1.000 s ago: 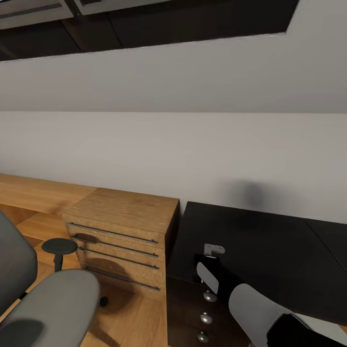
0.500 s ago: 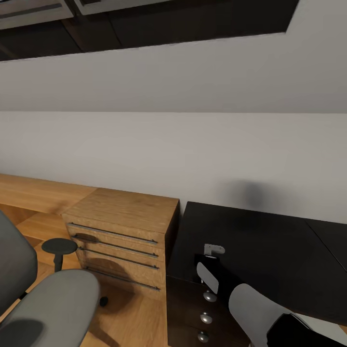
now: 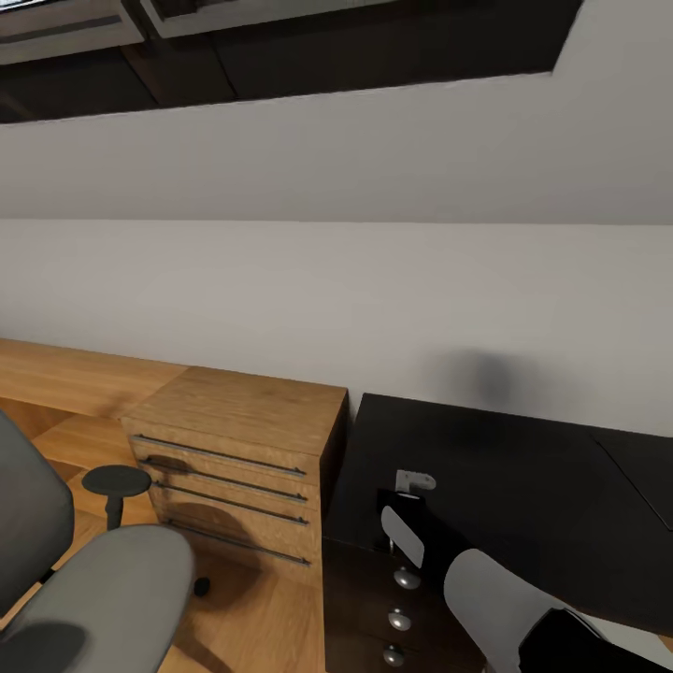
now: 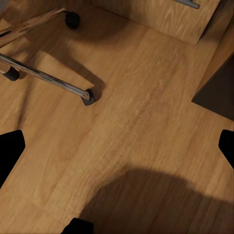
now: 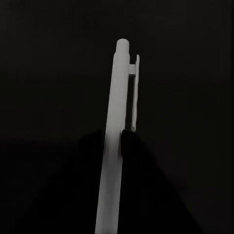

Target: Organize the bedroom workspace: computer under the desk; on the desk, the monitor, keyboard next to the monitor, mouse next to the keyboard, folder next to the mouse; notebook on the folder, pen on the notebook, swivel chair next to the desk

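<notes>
Right wrist view: slim white plastic pen [image 5: 117, 141] stood pinched in the right jaws over a black tabletop [image 3: 505, 486].
Left jaws: spread wide, empty, above wooden floor [image 4: 126, 126].
Risk: thin pen might slip if squeezed loosely.

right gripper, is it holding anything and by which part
It holds the white pen, gripped on the lower barrel just below the clip; the clip end sticks out past the dark fingers.
</notes>
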